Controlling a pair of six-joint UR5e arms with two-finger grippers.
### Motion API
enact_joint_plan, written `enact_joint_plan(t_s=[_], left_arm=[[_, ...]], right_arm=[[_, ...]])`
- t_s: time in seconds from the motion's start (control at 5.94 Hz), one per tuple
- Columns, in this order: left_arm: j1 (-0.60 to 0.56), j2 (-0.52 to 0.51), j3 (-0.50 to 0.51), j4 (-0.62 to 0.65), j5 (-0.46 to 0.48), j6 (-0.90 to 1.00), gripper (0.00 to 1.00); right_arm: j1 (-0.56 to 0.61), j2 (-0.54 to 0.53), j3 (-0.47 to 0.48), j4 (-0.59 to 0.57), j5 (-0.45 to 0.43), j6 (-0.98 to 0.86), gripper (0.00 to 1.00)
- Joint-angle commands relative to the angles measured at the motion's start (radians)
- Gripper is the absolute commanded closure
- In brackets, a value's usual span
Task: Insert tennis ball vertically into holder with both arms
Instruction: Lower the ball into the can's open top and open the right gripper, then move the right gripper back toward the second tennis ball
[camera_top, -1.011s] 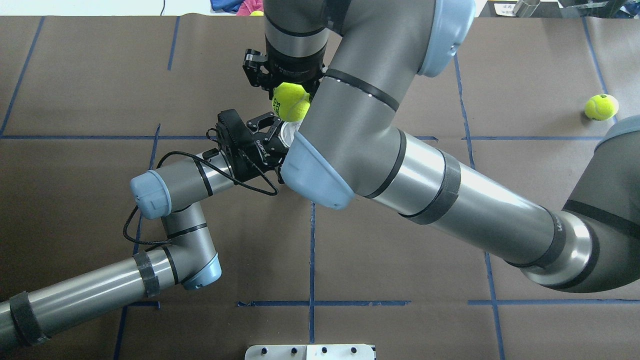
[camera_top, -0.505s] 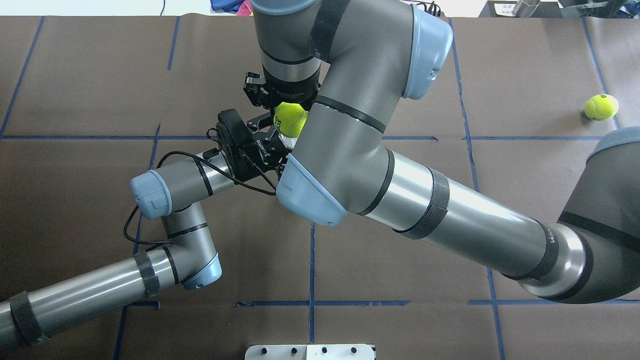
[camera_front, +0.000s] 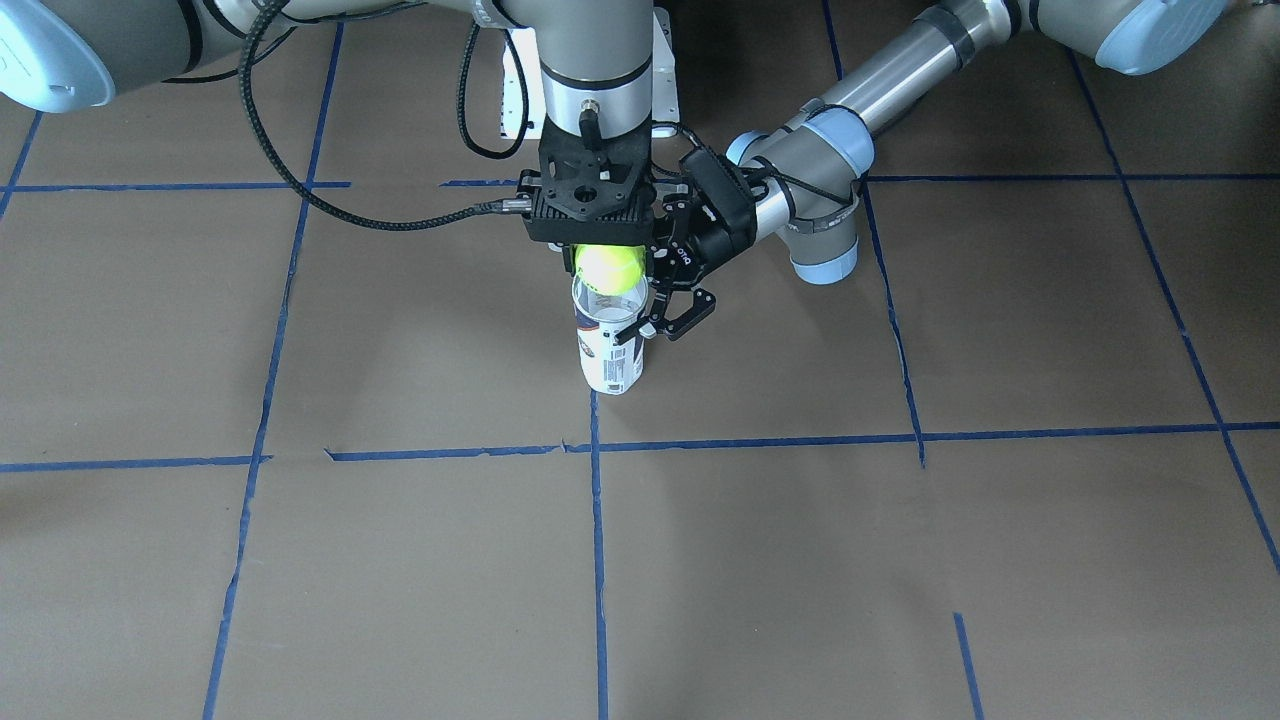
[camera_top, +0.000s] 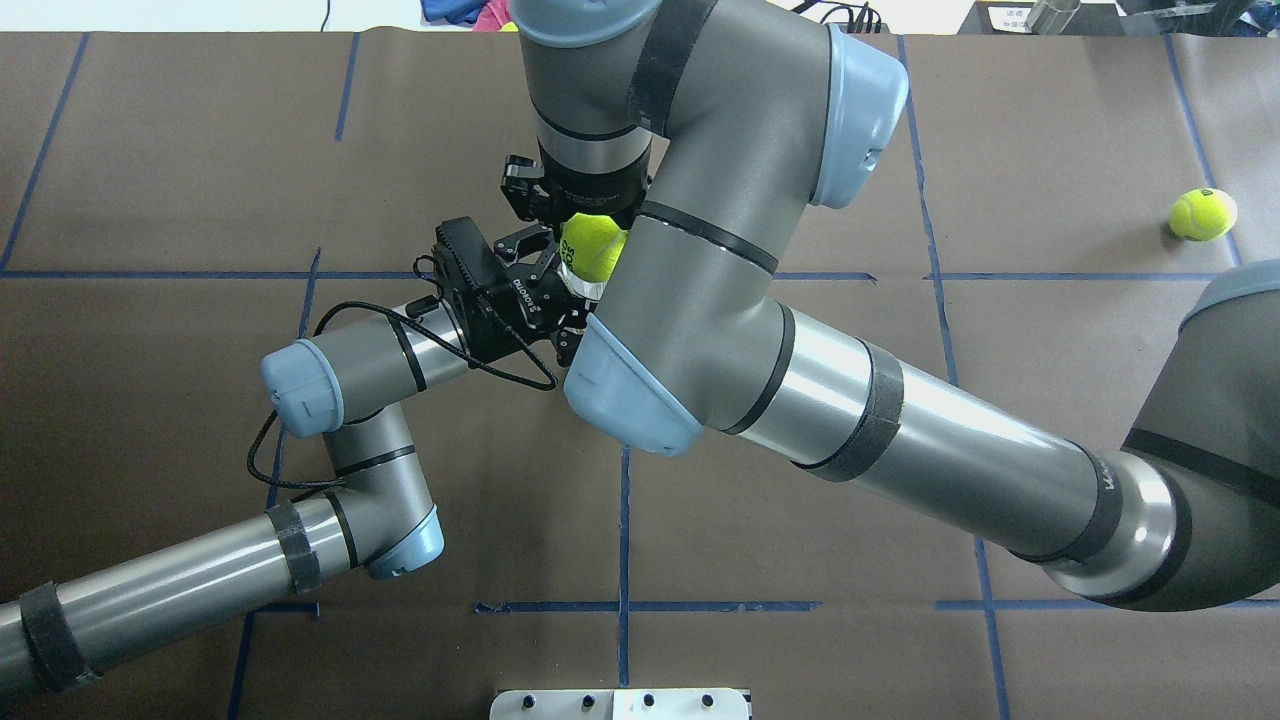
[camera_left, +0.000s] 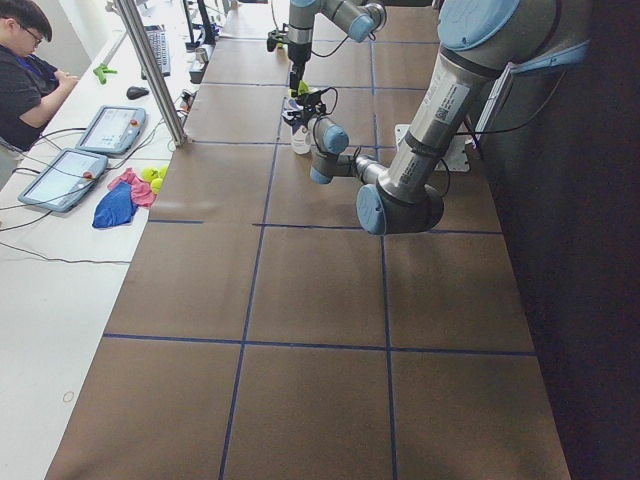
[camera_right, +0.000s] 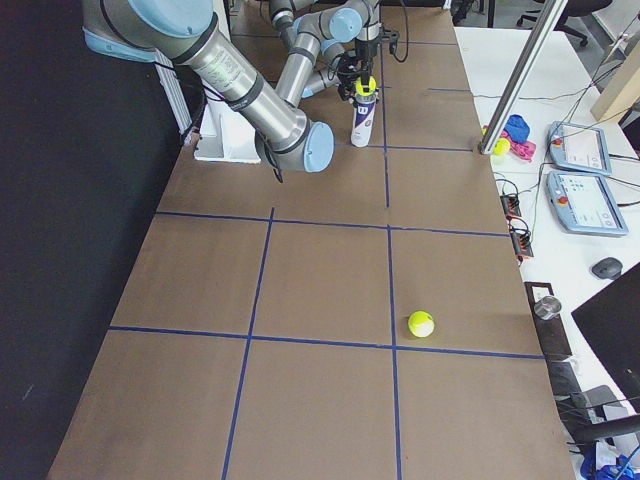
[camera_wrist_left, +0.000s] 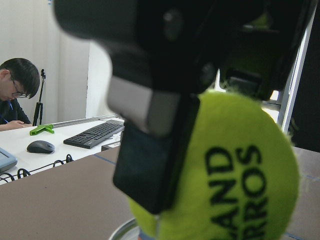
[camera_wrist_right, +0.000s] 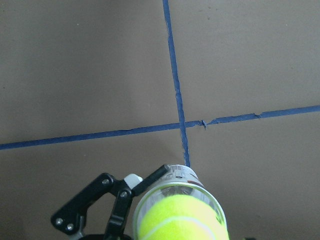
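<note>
Yellow-green tennis ball (camera_front: 610, 268): between the fingers of the right gripper, resting at the open mouth of the holder; from the right wrist view we see it filling the ring of the rim; how deep it reaches inside we cannot tell; its dark lettering faces the left wrist camera
Holder (camera_front: 610, 355): clear tube with a white and navy label; upright on the worktop, mouth upward; about midway between the worktop's two ends and near its middle, just beside a crossing of blue tape lines
Right gripper (camera_top: 590, 242): pointing straight down over the holder; opening around the tennis ball; we see one dark pad (camera_wrist_left: 147, 165) at the ball's side
Left gripper (camera_front: 628, 315): reaching in sideways at the level of the holder's upper part; clamped on the holder just below the rim; we see one finger (camera_wrist_right: 150, 177) lying against the tube's wall; the other is hidden behind the tube
Second tennis ball (camera_top: 1204, 214): lying loose on the worktop toward its right end, nearer the operators' edge; well apart from the holder and from both grippers
Worktop (camera_top: 150, 420): brown paper marked into squares by blue tape
Operator (camera_left: 25, 70): seated at a white desk beyond the operators' edge, head bent down; a keyboard (camera_wrist_left: 95, 135) and a mouse (camera_wrist_left: 41, 146) lie on that desk
</note>
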Motion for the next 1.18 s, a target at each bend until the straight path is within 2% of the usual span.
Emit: enact_joint_plan(t_s=[0.0, 0.34, 0.51, 1.01], left_arm=[[0.000, 0.000, 0.000, 0.000, 0.000, 0.000, 0.06], [0.000, 0.000, -0.002, 0.000, 0.000, 0.000, 0.06], [-0.001, 0.000, -0.003, -0.001, -0.002, -0.002, 0.08], [-0.019, 0.009, -0.005, -0.003, 0.000, -0.002, 0.09]], right_arm=[[0.000, 0.000, 0.004, 0.000, 0.001, -0.002, 0.01], [0.023, -0.003, 0.016, 0.003, 0.018, -0.027, 0.00], [0.067, -0.029, 0.019, 0.003, 0.054, -0.097, 0.00], [0.239, -0.179, 0.079, 0.008, 0.183, -0.365, 0.00]])
